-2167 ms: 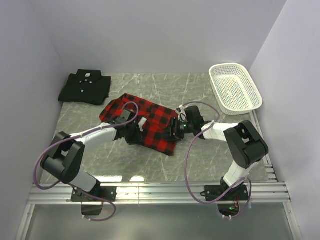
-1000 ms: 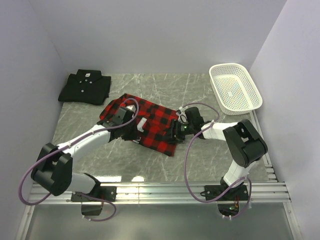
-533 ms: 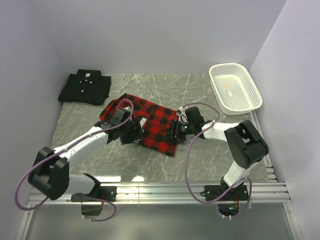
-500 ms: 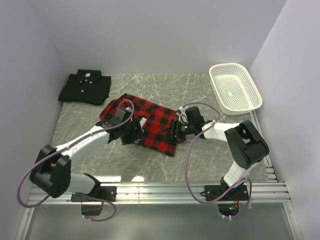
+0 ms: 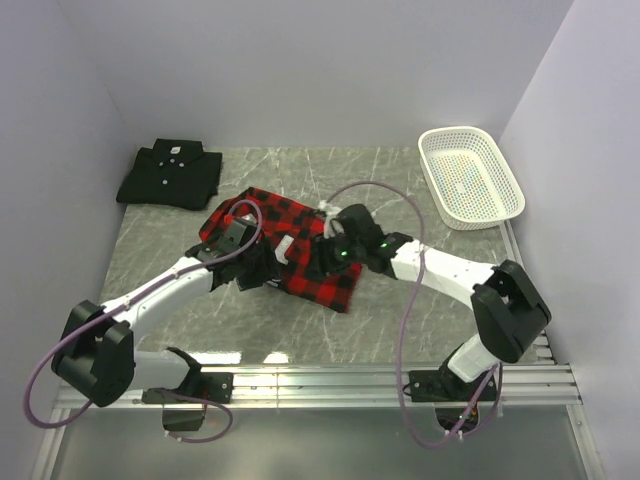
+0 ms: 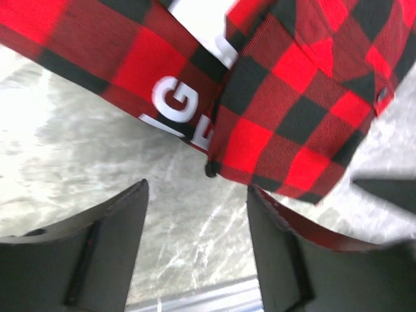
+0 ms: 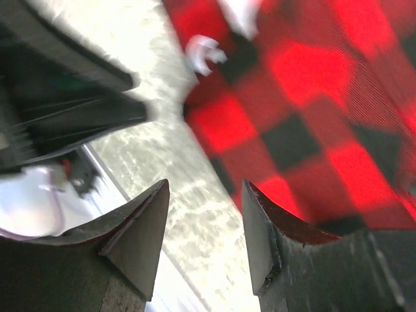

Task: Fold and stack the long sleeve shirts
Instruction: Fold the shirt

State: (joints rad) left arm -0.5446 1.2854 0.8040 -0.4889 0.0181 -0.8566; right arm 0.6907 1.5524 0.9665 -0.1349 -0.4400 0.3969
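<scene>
The red-and-black plaid shirt lies partly folded at the table's middle, its white letters showing in the left wrist view. The plain black shirt lies folded at the far left. My left gripper is open and empty at the plaid shirt's near left edge; in its wrist view the cloth lies just past the fingertips. My right gripper is open and empty above the plaid shirt's near part; its wrist view shows the plaid and bare table between the fingers.
A white mesh basket stands at the far right. The grey marble table has walls close on the left, back and right. The left gripper's body shows blurred in the right wrist view, close to my right fingers.
My right arm has swung left, carrying its gripper from the shirt's right edge over the plaid shirt toward the left gripper. The left gripper has shifted only slightly.
</scene>
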